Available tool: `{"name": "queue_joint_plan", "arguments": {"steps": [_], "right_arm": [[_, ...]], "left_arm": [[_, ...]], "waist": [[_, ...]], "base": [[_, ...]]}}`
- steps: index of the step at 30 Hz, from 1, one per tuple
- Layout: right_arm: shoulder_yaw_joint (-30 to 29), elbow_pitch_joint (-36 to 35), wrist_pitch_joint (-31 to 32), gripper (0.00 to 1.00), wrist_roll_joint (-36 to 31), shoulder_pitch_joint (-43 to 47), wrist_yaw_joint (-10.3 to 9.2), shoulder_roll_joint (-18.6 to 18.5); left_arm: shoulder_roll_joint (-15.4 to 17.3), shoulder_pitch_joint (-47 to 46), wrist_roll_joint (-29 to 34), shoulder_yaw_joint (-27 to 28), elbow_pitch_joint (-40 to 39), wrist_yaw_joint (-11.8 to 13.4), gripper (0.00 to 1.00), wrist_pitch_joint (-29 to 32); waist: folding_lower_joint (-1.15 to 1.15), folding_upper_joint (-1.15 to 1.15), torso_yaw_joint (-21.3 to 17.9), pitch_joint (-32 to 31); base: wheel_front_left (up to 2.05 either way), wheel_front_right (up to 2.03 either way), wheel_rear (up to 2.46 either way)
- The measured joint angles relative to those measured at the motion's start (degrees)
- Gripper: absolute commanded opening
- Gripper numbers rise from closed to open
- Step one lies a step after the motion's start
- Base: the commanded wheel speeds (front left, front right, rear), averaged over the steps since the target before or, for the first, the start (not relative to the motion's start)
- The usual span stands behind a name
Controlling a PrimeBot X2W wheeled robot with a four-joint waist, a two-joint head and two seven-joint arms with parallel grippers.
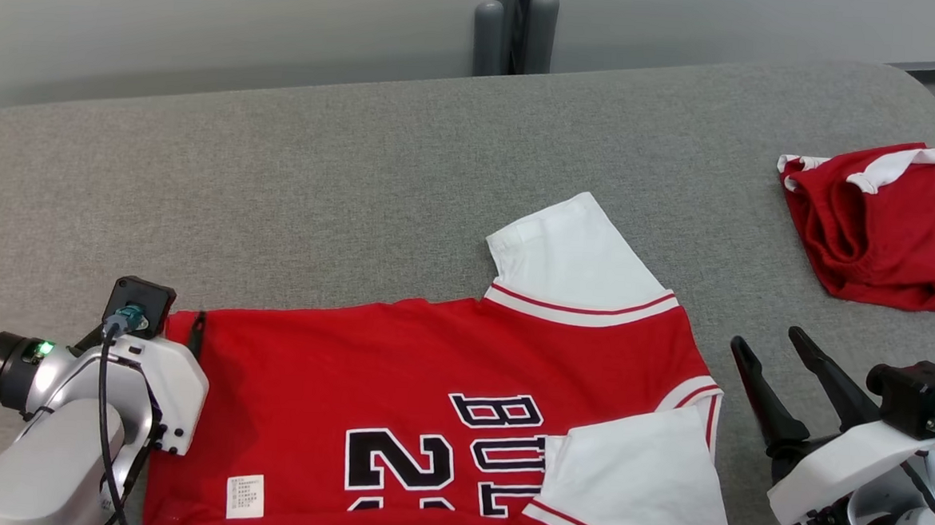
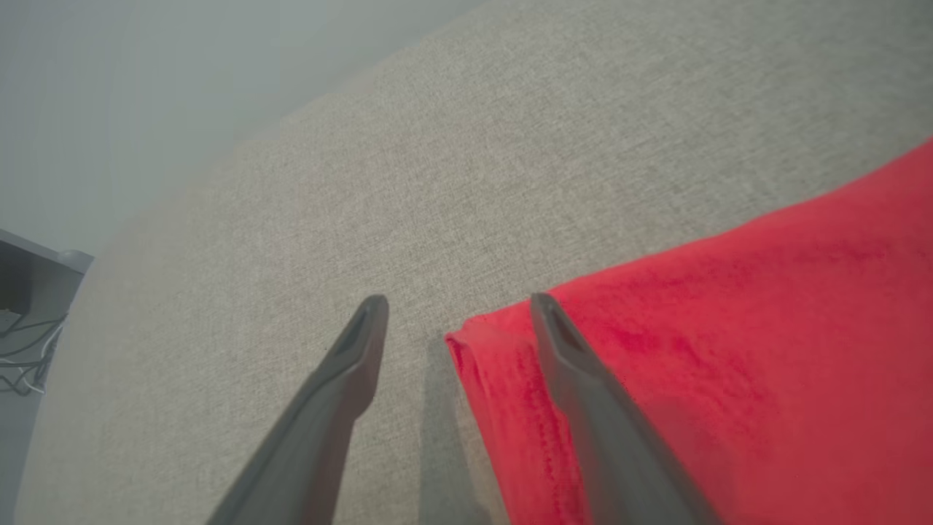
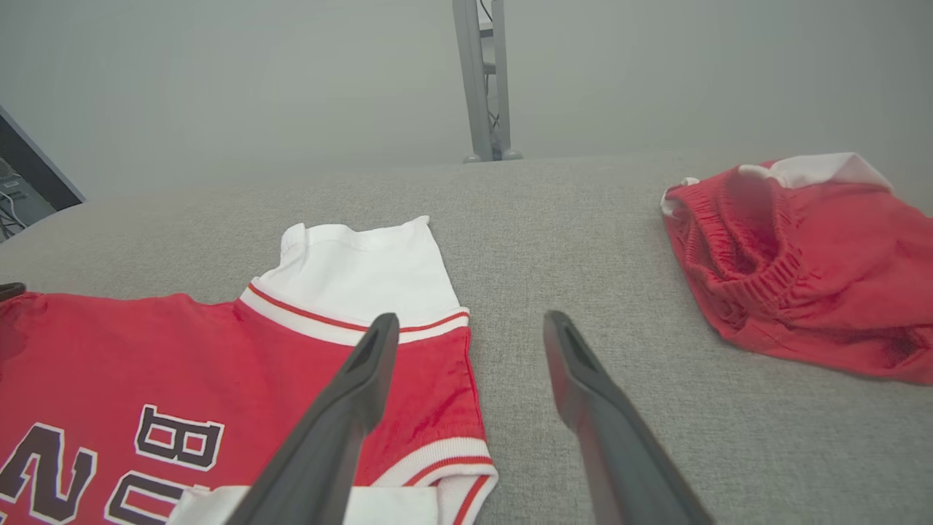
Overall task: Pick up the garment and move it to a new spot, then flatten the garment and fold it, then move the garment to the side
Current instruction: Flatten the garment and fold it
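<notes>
Left gripper (image 2: 459,302): jaws wide apart at a hem corner of the red jersey (image 1: 398,371), one finger over the cloth, the other over bare grey upholstery (image 1: 359,193); contact unclear. Right gripper (image 1: 768,337): jaws apart, empty, just beside the jersey's right edge. Jersey spread flat between both, print up. Count: one jersey, two white sleeves (image 1: 572,252), one pair of red shorts (image 1: 885,236), well apart at far right.
</notes>
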Motion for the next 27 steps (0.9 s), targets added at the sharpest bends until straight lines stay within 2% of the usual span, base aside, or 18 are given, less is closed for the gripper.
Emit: {"name": "queue_joint_plan", "arguments": {"steps": [8,21,22,24,27], "right_arm": [[-0.2,-0.2,-0.7,1.00,0.2,-0.4,0.00,-0.1],[0.3,0.2,-0.6,1.00,0.2,-1.0,0.00,0.0],[0.3,0.3,-0.6,1.00,0.2,-1.0,0.00,0.0],[0.4,0.4,-0.6,1.00,0.2,-1.1,0.00,-0.1],[0.4,0.5,-0.6,1.00,0.2,-1.2,0.00,-0.1]], "left_arm": [[-0.8,-2.3,2.2,-2.5,5.2,-0.2,1.00,2.1],[-1.9,-4.7,2.4,-3.4,9.8,-3.7,1.00,0.0],[-2.1,-4.9,2.4,-3.4,10.3,-3.7,0.83,-0.2],[-2.7,-5.3,2.2,-3.5,11.0,-4.6,0.00,-0.3],[-3.4,-5.8,2.1,-3.9,12.2,-5.5,0.00,0.0]], "waist": [[0.00,0.00,-0.5,1.5],[0.00,0.00,-0.3,2.5],[0.00,0.00,-0.4,2.5],[0.00,0.00,-0.5,2.7],[0.00,0.00,-0.6,2.9]], "base": [[0.00,0.00,0.00],[0.00,0.00,0.00],[0.00,0.00,0.00],[0.00,0.00,0.00],[0.00,0.00,0.00]]}}
